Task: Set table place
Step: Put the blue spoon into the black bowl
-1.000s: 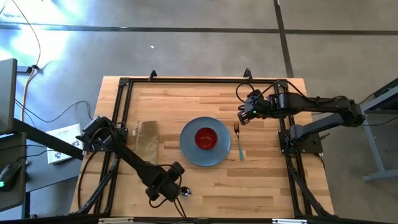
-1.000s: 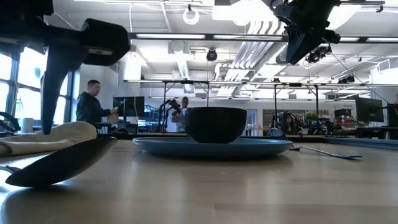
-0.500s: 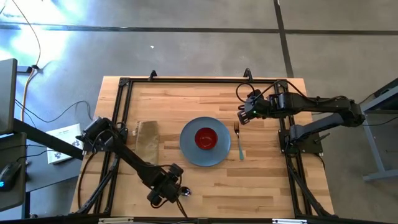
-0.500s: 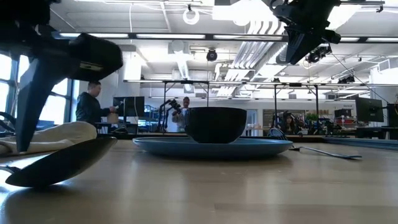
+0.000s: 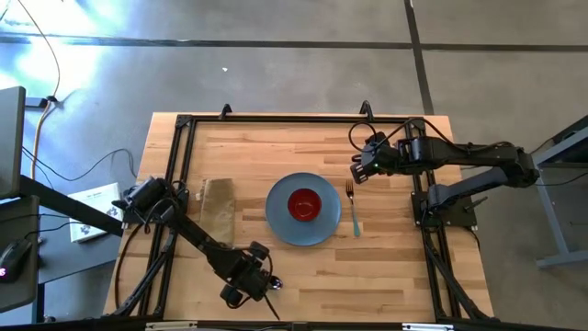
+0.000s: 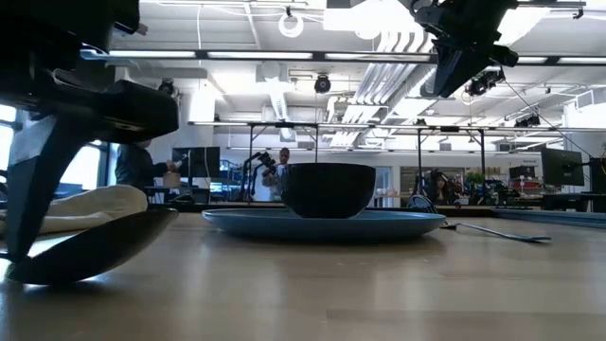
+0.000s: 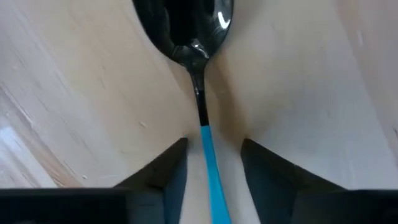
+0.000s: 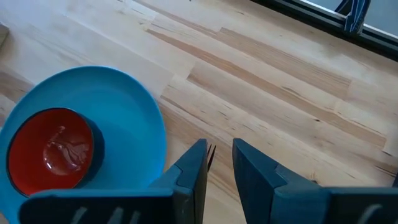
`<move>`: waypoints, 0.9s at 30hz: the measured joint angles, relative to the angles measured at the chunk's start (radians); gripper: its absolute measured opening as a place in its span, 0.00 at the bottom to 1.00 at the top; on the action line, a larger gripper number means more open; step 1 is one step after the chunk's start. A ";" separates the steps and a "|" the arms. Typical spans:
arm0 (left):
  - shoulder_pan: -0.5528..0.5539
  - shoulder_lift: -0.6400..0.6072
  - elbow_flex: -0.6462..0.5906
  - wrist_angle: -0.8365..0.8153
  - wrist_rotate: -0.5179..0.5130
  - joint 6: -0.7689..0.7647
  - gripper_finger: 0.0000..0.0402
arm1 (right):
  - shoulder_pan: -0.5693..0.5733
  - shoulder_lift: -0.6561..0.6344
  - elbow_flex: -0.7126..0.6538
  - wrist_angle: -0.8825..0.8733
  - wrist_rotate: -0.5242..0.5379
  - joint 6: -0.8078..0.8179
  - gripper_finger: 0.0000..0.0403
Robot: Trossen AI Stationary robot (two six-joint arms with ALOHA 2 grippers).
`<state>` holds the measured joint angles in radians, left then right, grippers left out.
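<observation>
The blue-grey plate point(image 5: 303, 210) lies mid-table with the red bowl point(image 5: 304, 204) standing on it. The teal-handled fork point(image 5: 353, 211) lies flat just right of the plate. The spoon point(image 7: 198, 93) lies flat near the table's front edge. Its bowl also shows in the low view point(image 6: 85, 248). My left gripper point(image 7: 212, 144) is open and low over the spoon, one finger on each side of the teal handle point(image 7: 213, 180), with a gap to it on both sides. My right gripper point(image 8: 219, 158) hangs narrowly open and empty above the fork's tines point(image 8: 210, 153).
A tan folded cloth point(image 5: 218, 204) lies left of the plate. The black rail frame point(image 5: 179, 165) runs around the tabletop. Bare wood lies right of the fork and between the plate and the front edge. People stand in the room behind the table.
My left gripper has gone down and a little toward the table's near edge, coming over the spoon so that its fingers now stand on either side of the handle. The spoon has stayed where it was.
</observation>
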<state>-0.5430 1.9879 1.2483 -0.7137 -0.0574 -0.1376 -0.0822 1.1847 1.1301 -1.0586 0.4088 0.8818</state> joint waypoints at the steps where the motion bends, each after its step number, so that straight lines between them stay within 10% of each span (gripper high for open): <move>1: 0.000 0.000 0.003 -0.001 -0.003 -0.002 0.32 | 0.000 0.000 0.000 0.001 0.000 0.000 0.17; 7: -0.002 0.003 0.004 0.005 -0.024 -0.001 0.03 | 0.000 0.000 0.000 0.005 0.000 0.000 0.17; 27: 0.071 -0.123 0.000 -0.183 -0.120 -0.031 0.00 | 0.000 0.000 0.000 0.012 0.000 0.001 0.17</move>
<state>-0.4717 1.8649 1.2488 -0.8967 -0.1776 -0.1683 -0.0822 1.1847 1.1301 -1.0470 0.4091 0.8825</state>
